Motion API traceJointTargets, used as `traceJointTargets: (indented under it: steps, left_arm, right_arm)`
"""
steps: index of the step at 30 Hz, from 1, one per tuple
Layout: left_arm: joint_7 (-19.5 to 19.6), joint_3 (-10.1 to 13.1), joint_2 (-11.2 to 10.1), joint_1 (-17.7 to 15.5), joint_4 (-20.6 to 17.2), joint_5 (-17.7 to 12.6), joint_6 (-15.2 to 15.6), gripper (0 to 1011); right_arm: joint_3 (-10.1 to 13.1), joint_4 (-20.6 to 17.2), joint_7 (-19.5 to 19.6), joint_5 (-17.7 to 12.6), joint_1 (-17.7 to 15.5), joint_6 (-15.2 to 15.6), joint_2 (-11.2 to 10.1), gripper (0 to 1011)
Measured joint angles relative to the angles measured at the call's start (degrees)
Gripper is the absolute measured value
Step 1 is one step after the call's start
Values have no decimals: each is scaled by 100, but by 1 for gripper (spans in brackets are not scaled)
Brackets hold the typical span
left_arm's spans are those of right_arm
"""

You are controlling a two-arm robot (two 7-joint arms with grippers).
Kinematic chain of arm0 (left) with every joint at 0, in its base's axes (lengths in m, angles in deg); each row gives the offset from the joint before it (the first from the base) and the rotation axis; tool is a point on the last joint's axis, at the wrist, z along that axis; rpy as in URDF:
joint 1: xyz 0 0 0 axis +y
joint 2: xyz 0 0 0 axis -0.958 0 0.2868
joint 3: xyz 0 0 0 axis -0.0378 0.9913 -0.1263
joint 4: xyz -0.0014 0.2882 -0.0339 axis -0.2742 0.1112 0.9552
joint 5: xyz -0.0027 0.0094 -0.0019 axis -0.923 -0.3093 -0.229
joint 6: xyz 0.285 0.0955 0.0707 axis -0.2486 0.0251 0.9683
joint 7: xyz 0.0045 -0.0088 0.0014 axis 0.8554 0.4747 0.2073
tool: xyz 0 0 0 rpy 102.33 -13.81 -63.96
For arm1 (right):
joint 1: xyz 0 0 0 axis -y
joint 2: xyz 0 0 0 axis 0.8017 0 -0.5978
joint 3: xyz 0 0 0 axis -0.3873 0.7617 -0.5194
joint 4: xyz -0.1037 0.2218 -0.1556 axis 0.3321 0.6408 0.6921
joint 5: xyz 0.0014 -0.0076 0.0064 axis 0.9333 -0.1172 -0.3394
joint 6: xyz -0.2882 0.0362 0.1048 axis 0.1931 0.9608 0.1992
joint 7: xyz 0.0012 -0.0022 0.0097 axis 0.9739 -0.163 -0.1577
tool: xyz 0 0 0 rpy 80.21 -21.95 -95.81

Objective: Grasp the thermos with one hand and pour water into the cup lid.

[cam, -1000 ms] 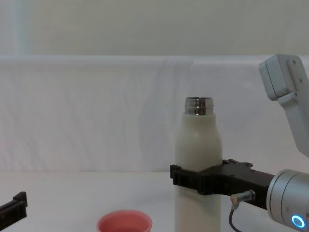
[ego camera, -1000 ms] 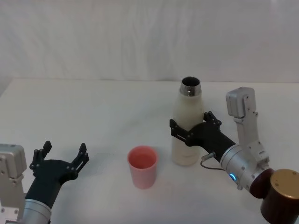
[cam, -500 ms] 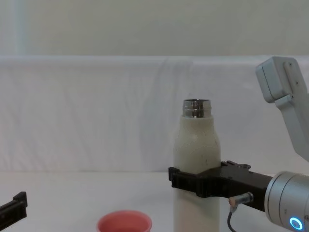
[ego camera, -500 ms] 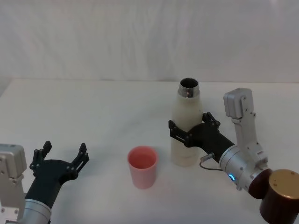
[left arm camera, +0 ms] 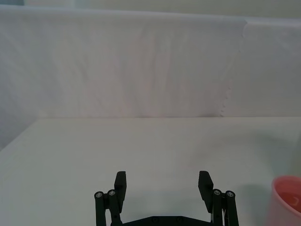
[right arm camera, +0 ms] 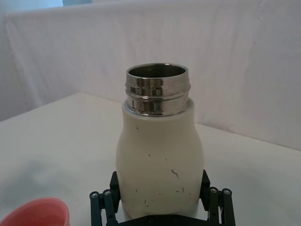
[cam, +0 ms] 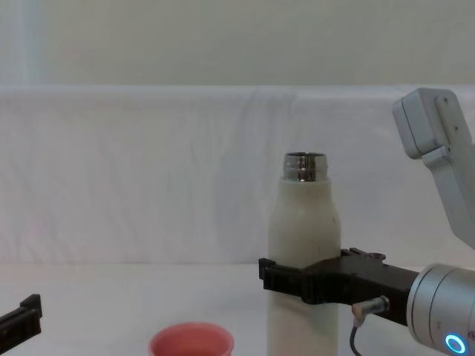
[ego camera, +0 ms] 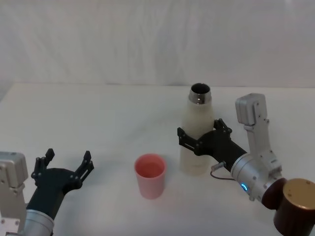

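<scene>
Upright, unlabelled thermos point(ego camera: 196, 132) between right hand's open fingers, cup lid point(ego camera: 150, 175) nearby

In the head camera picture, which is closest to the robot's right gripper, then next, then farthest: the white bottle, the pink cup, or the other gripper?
1. The thermos: between the right gripper's open fingers.
2. The cup lid: on the table, beside the thermos toward the robot's left.
3. The left gripper: open, far over at the table's near left.
</scene>
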Motion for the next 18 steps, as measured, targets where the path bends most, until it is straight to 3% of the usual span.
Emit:
traceJointTargets:
  steps: [18]
  left_arm:
    - [0, 0, 0, 0, 0, 0, 0, 1001]
  right_arm:
    - [6, -4, -1, 3, -5, -3, 0, 1000]
